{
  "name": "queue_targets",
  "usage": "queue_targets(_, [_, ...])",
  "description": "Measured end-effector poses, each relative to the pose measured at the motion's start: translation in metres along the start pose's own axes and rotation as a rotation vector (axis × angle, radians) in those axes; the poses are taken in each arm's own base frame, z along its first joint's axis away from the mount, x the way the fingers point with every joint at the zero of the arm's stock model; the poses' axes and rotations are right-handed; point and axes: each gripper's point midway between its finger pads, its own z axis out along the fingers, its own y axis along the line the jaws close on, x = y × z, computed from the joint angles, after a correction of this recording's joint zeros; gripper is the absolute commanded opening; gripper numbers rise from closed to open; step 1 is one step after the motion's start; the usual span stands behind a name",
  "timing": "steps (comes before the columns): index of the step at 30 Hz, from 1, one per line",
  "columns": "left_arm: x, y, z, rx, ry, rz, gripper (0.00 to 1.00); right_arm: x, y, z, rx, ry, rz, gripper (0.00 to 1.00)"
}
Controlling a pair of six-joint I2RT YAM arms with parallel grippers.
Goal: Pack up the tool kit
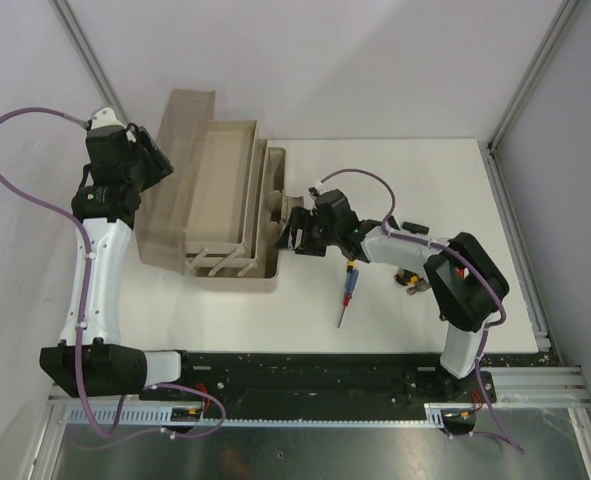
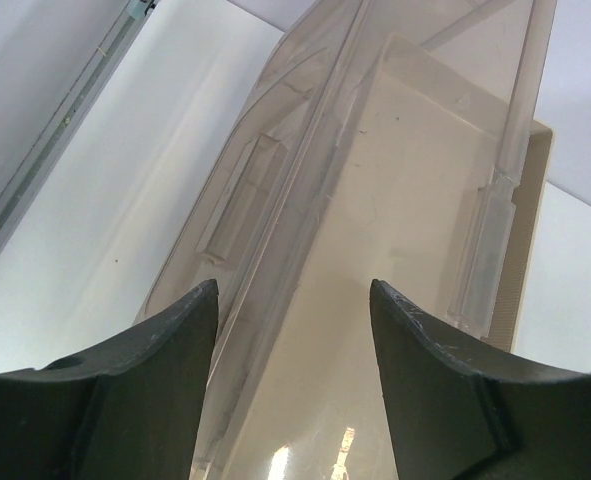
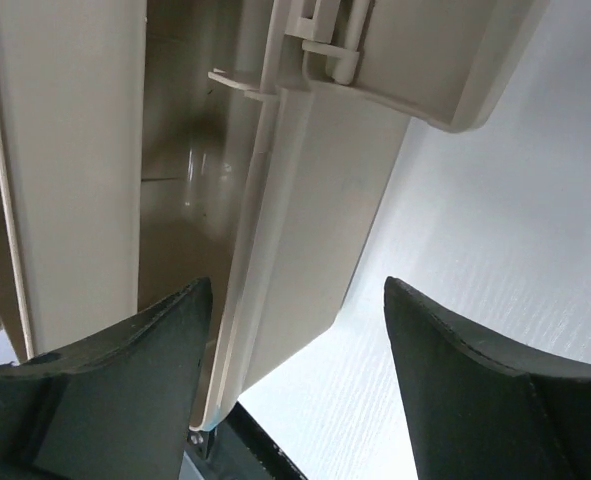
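The beige toolbox (image 1: 237, 283) stands open at the left of the table, its translucent brownish lid (image 1: 170, 190) swung left and its trays (image 1: 220, 180) folded out. My left gripper (image 1: 155, 165) is open beside the lid, whose top edge runs between its fingers in the left wrist view (image 2: 275, 200). My right gripper (image 1: 297, 235) is open at the box's right side, straddling the front wall (image 3: 305, 200) below the latch (image 3: 325, 30). The yellow-red-blue screwdriver (image 1: 347, 295) lies on the table. Hammer hidden.
A small tool (image 1: 411, 283) shows partly under the right forearm. The white table (image 1: 425, 180) ends at a black rail (image 1: 305, 365) in front. Grey walls and metal frame posts (image 1: 520, 90) close in the sides.
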Motion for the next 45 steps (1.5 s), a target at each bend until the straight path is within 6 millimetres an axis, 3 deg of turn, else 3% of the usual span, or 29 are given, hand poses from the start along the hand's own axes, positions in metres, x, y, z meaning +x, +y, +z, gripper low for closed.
queue_targets(5, [0.000, 0.000, 0.000, 0.000, -0.001, 0.000, 0.66, -0.005, 0.003, 0.004, 0.042, -0.016, -0.023, 0.57])
queue_targets(16, [0.001, 0.002, 0.000, -0.001, -0.017, -0.002, 0.66, -0.033, 0.002, 0.023, 0.164, -0.061, -0.081, 0.47])
queue_targets(20, [0.002, 0.003, -0.002, 0.005, -0.032, -0.005, 0.68, -0.034, -0.001, 0.030, 0.210, -0.048, -0.104, 0.37])
queue_targets(29, [0.005, 0.004, -0.004, 0.007, -0.051, -0.022, 0.68, -0.037, -0.002, 0.029, 0.265, -0.047, -0.117, 0.03])
queue_targets(37, [0.008, 0.013, -0.005, -0.026, -0.043, -0.052, 0.69, -0.057, -0.023, 0.018, 0.236, -0.061, -0.058, 0.00])
queue_targets(45, [0.013, 0.036, 0.000, -0.101, -0.043, -0.074, 0.70, -0.068, -0.034, 0.014, 0.206, -0.059, -0.050, 0.00])
